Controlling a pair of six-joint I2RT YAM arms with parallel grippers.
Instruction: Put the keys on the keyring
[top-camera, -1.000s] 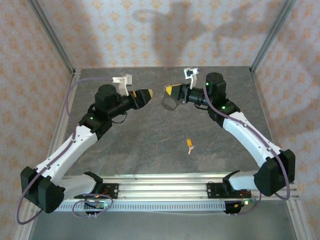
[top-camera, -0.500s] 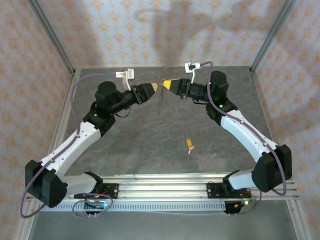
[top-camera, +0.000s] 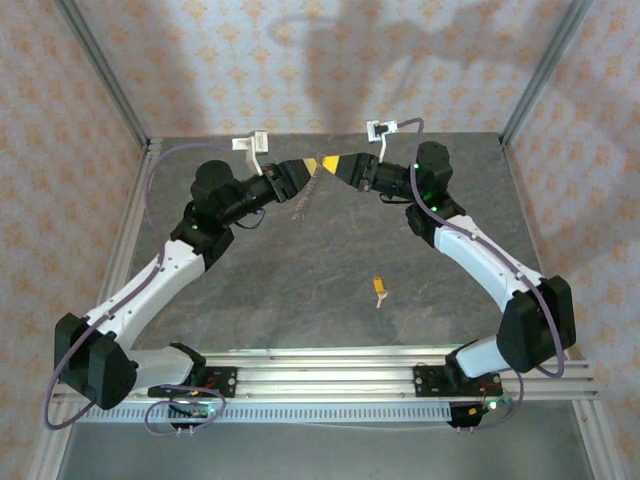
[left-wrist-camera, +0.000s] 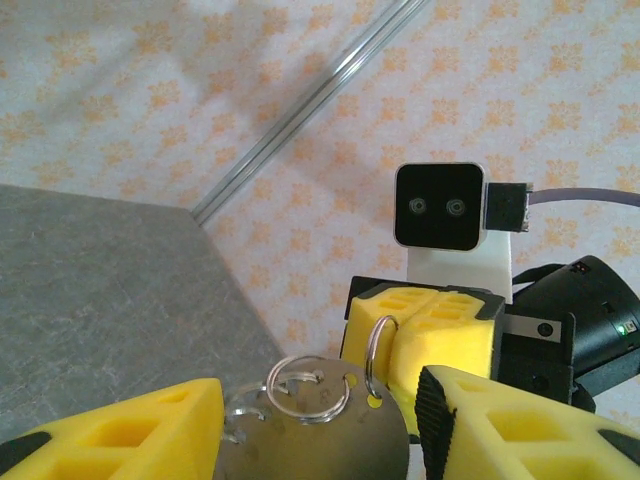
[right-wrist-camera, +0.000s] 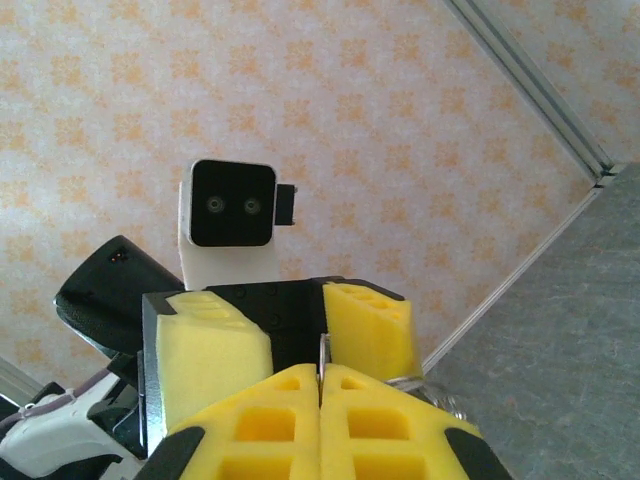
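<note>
My right gripper is clamped tight on the thin wire of the keyring, held up in the air well above the table. My left gripper meets it tip to tip. The left fingers stand apart, with the round metal tag that hangs from the ring sitting between them. I cannot tell whether their pads press on the tag's edges or only straddle it. I judge this step to be steadying or re-gripping the ring between my 2 jaws, before any key goes on. The 1 key I can see, with its orange head, lies flat on the table well below both jaws. It is back toward my bases on the right arm's side, and nothing touches it. The next move likely calls for 1 jaw to hold the ring firmly alone while the other drops to that tiny key, pinches it without sliding it, and brings its hole to the ring's split end. The table is dark grey and stone-like. Pale wallpaper with orange motifs rises behind my jaws, with aluminium frame posts at the corners.
</note>
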